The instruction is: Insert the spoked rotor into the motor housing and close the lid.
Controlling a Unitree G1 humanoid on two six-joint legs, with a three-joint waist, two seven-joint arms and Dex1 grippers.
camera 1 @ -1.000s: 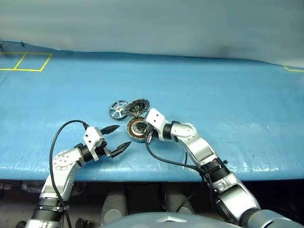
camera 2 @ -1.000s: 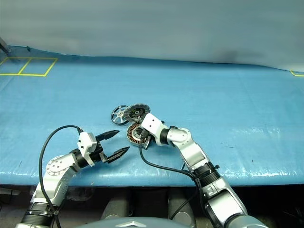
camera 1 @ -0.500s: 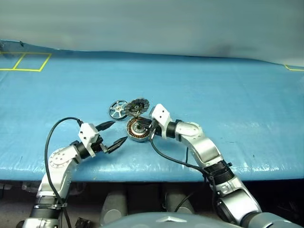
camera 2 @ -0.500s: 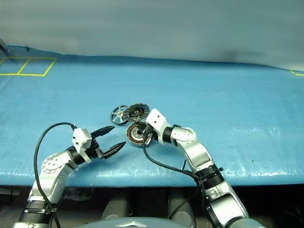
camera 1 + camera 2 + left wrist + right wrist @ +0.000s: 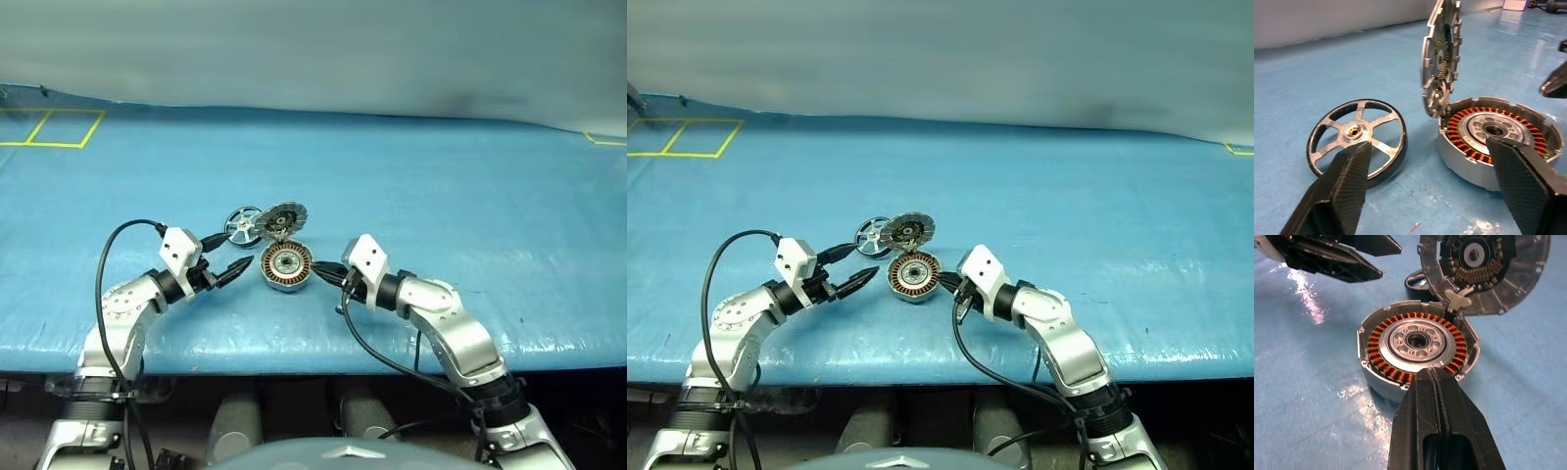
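Blue cloth (image 5: 470, 196) covers the table. Nearest, the right gripper (image 5: 323, 271) has its fingers pressed together, holding nothing, just beside the motor housing (image 5: 286, 266). The left gripper (image 5: 227, 258) sits on the other side with its fingers apart, empty. The housing lies flat and open, showing copper coils. Behind it, the lid (image 5: 282, 219) stands up. The spoked rotor (image 5: 243, 224) lies flat, next to the lid.

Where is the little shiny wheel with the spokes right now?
The spoked rotor lies flat on the blue table, just left of the raised lid and motor housing, beyond the left claw.
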